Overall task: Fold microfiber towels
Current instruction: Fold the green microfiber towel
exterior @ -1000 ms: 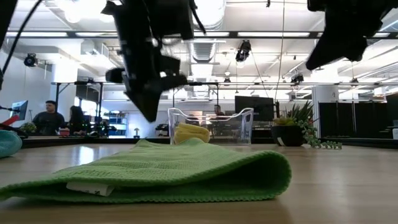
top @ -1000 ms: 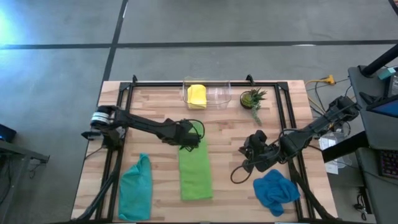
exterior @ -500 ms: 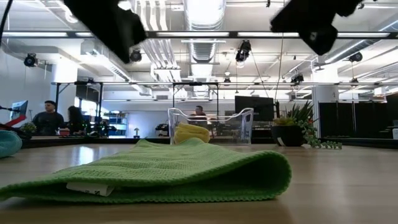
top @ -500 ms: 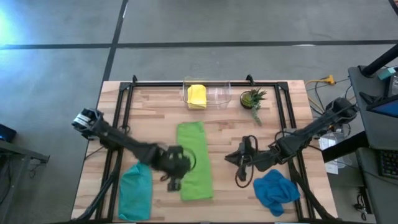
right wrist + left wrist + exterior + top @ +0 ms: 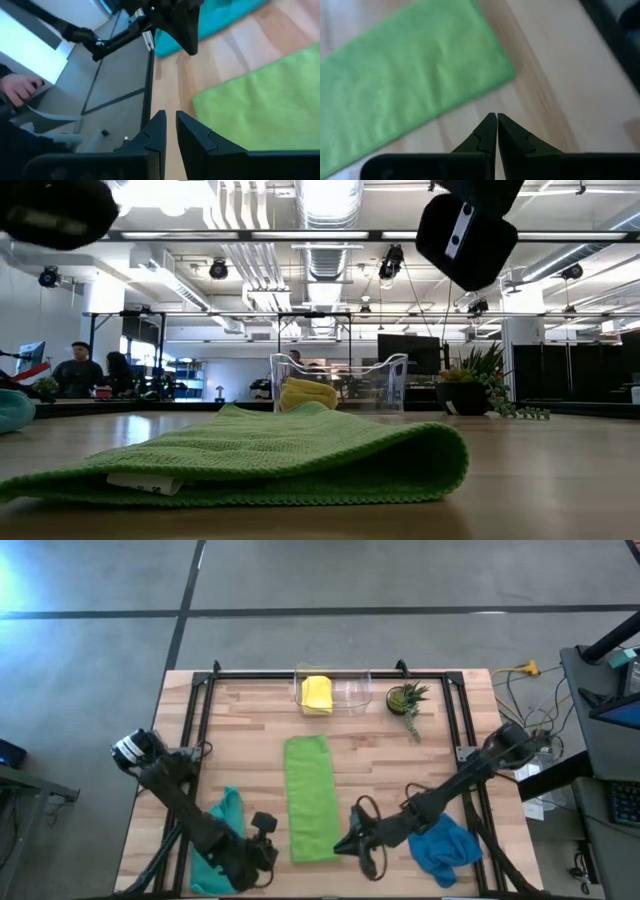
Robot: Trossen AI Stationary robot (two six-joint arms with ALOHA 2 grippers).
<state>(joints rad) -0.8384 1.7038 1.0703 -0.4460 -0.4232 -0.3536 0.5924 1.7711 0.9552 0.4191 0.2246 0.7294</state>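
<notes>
High view: the lime green towel (image 5: 310, 798) is lying folded into a long strip down the table's middle; the teal towel (image 5: 218, 840) is sitting crumpled at the near left, the blue towel (image 5: 445, 847) bunched at the near right, the yellow towel (image 5: 316, 693) resting folded in the clear bin (image 5: 350, 690) at the far edge.
Low view: the green strip is showing a rounded fold.
Left wrist view: the left gripper (image 5: 496, 131) is hanging shut and empty just beside the green towel's corner.
Right wrist view: the right gripper (image 5: 170, 131) is hovering nearly closed, a thin gap showing, gripping nothing, near the green towel's end.
</notes>
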